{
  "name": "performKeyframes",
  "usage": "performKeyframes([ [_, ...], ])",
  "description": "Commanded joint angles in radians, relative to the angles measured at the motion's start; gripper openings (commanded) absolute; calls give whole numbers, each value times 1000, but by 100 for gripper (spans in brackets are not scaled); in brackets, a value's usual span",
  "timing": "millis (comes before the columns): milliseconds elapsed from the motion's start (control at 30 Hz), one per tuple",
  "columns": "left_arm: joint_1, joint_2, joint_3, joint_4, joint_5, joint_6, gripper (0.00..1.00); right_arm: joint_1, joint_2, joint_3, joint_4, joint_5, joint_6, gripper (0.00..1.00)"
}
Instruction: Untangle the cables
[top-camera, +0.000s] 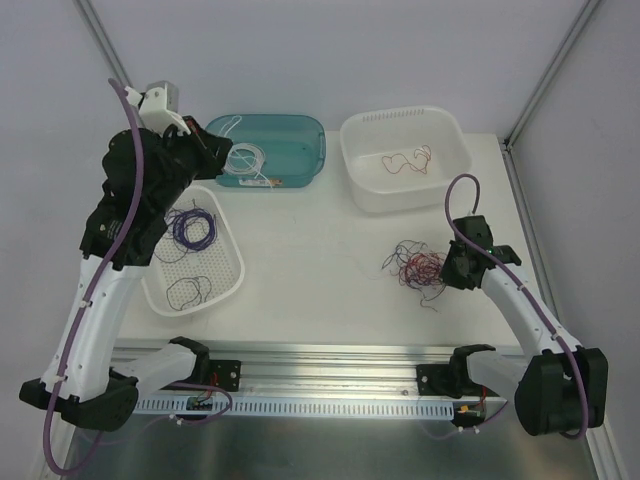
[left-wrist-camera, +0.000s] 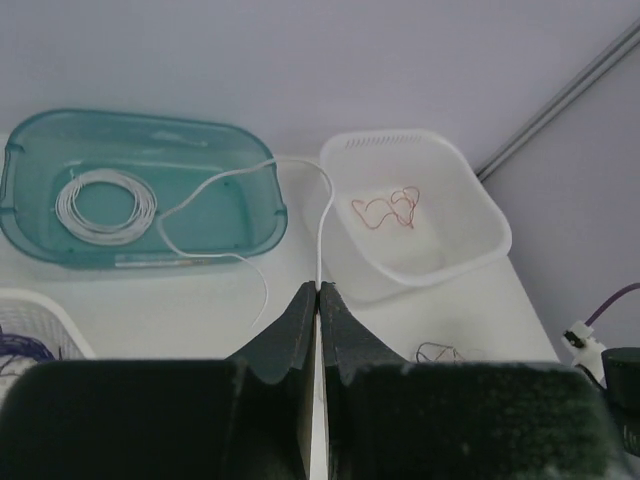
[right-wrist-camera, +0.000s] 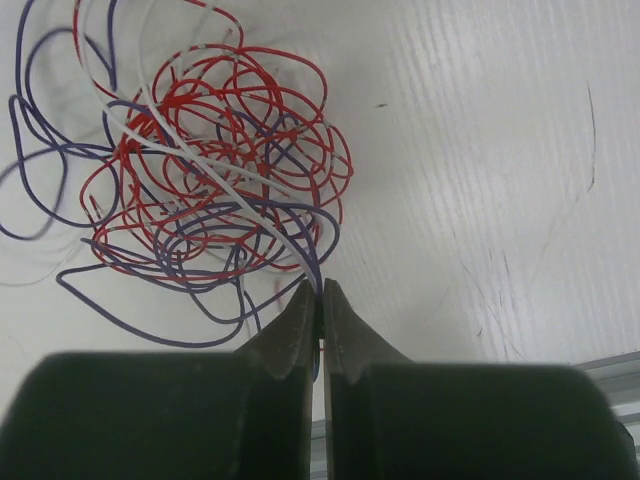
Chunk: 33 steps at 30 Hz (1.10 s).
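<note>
The clump of red, dark purple and white wires (top-camera: 415, 267) lies on the table right of centre. It fills the upper left of the right wrist view (right-wrist-camera: 210, 190). My right gripper (top-camera: 447, 268) (right-wrist-camera: 320, 292) is at the clump's near right edge, shut on a purple and a white strand. My left gripper (top-camera: 222, 148) (left-wrist-camera: 319, 290) is raised by the teal bin (top-camera: 300, 130) (left-wrist-camera: 30, 240), shut on a thin white wire (left-wrist-camera: 322, 225). That wire hangs loose above the bin, apart from a white coil (top-camera: 245, 160) (left-wrist-camera: 105, 205) inside.
A white bin (top-camera: 455, 150) (left-wrist-camera: 480, 215) at the back right holds a red wire (top-camera: 408, 160) (left-wrist-camera: 388, 208). A white perforated basket (top-camera: 230, 270) (left-wrist-camera: 40, 310) at the left holds purple wires (top-camera: 190, 228). A metal rail (top-camera: 330, 400) runs along the near edge.
</note>
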Motion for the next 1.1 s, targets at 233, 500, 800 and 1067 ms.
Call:
performKeyframes([
  [233,7,74,183,3,105,87,0,-19,-3,52,-22,-40,-23,4],
  [500,9,161,348,7,60,176,0,-19,-23,47,1,-134,-70,48],
  [800,27,362,477,72,-7,222,0,4,-71,132,-9,-253,-122,97],
  [1067,95,599,586,170,-41,173,0,30,-126,150,-5,-300,-145,97],
])
